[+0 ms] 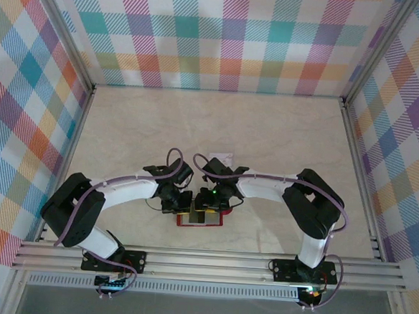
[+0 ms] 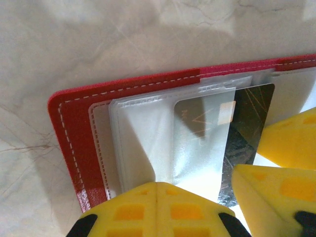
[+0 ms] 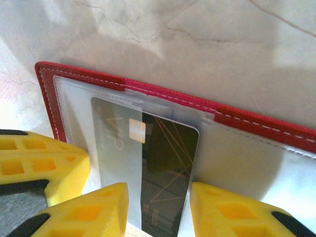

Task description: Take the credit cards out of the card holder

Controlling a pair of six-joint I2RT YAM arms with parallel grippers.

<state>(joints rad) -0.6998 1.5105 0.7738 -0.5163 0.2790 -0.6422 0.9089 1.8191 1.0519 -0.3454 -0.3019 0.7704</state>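
One dark card [image 3: 168, 168] sticks half out of a clear pocket in the red holder [image 2: 69, 128], which lies open on the table [image 1: 269, 132] near the arm bases. Left gripper [image 2: 157, 197], clenched shut, bears its tips down on the pockets, likely pinning the holder so it will not drag. Right gripper [image 3: 158, 190] stands parted over the card's bare end, seemingly placed to draw it out. Whether it has hold I cannot tell.

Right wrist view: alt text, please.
A dark card with gold lines, half under a clear sleeve, lies in an open red card holder on a pale table. The right claw's yellow fingers sit either side of its near end.
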